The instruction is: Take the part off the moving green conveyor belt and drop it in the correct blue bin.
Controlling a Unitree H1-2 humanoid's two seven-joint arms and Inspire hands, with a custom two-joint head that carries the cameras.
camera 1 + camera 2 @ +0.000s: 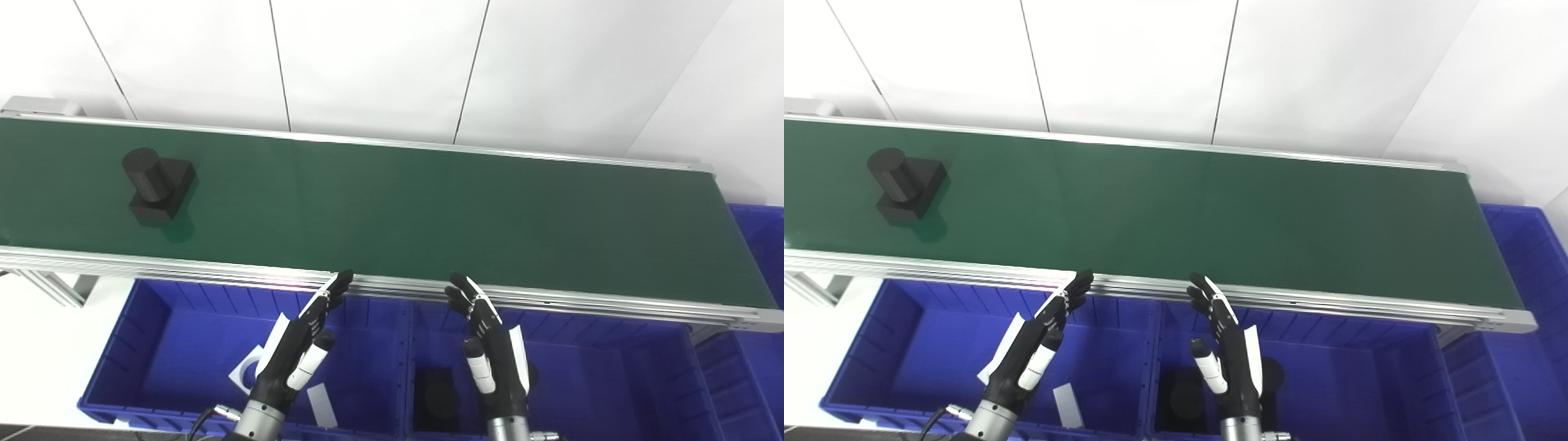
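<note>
The part (pixel 158 184) sits near the belt's (pixel 429 214) left end, closer to its far edge, well apart from me. My left hand (pixel 294 349) and right hand (pixel 490 349) hover over the bins (pixel 153 343) by the belt's near edge, fingers spread, holding nothing. The part looks rigid, matte and probably light: an upright cylinder on a block. I'd pinch the cylinder.

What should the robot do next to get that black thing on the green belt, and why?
Probably reach the left hand up and left toward the black part. The part sits far left on the belt, nearer that hand, and both the left and the right hand are open and empty over the blue bins.
</note>
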